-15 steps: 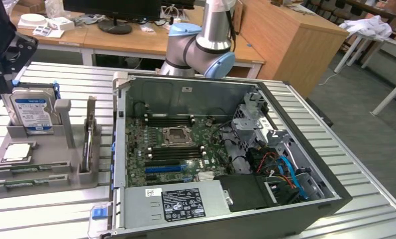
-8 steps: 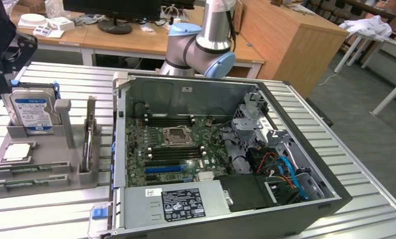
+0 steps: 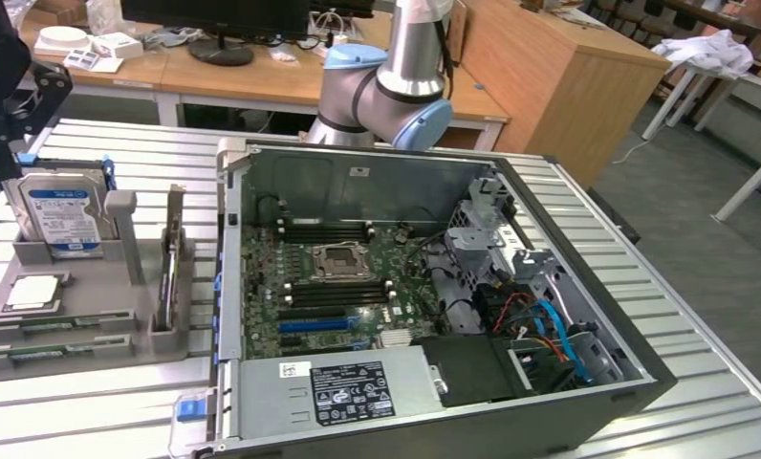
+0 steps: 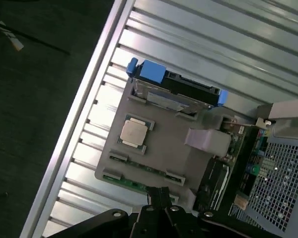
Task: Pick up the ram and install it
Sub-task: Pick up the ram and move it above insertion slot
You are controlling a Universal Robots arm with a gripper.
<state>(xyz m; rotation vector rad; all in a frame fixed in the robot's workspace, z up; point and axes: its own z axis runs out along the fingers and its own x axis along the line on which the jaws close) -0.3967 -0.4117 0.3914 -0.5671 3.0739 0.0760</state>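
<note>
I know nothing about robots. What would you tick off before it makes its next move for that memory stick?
1. The ram lies free in the tray: ok.
2. The gripper is open to grasp: not ok, it is shut and empty.
3. The gripper is down at the ram: not ok, it hangs above the tray.
4. The computer case is open: ok.
5. The memory slots are free: ok, they look empty.

Exterior view: even, diffuse room light, soft shadows. Ribbed counter [image 3: 87, 421] carries a pale sheen along its ridges. Computer case [image 3: 636, 378] interior dim in its corners. Wrist view: floor [image 4: 30, 148] dark, counter bright.
</note>
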